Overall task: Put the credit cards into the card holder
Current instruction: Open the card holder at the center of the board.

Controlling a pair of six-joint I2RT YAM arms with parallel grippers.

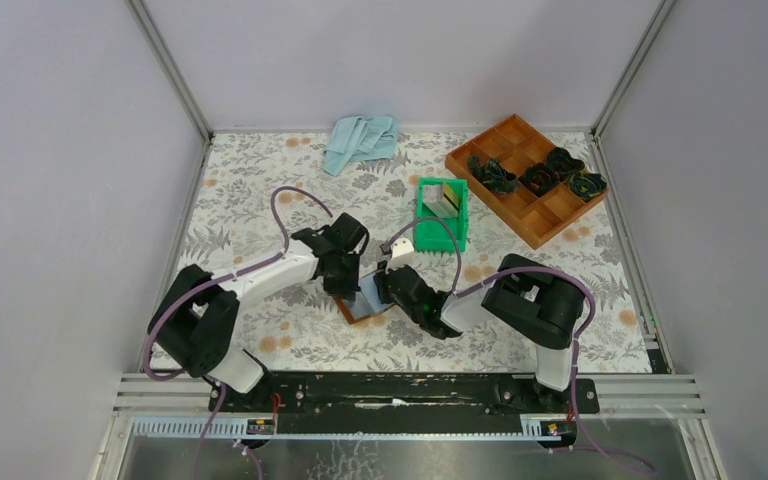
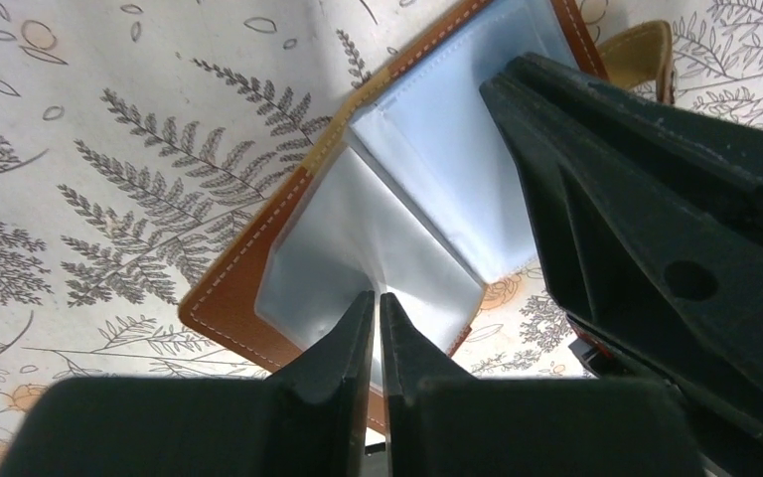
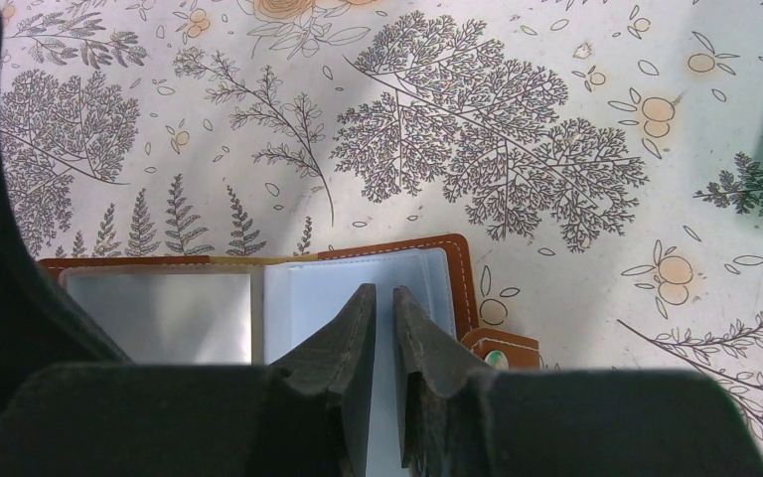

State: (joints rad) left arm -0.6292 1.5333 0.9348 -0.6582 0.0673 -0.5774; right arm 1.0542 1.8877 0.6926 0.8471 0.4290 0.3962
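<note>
Holder [image 2: 233,298] is showing smooth brown leather, white-stitched; its sleeves [image 2: 437,169] are gleaming as glossy clear plastic. Fingers [image 2: 343,353] are reading matt black plastic. Tray [image 1: 516,138] is looking wooden, bin [image 1: 438,238] plastic.

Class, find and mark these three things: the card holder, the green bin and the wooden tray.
card holder [image 2: 407,184]: left wrist view, on its clear inner sleeve.
green bin [image 1: 441,183]: top external view, on its far rim.
wooden tray [image 1: 516,137]: top external view, on a bare far compartment.

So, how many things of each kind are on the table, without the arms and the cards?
Light blue cloth: 1
Green plastic bin: 1
Orange-brown wooden compartment tray: 1
Dark bundles in the tray: 4
Brown leather card holder, open: 1
Total: 8
</note>
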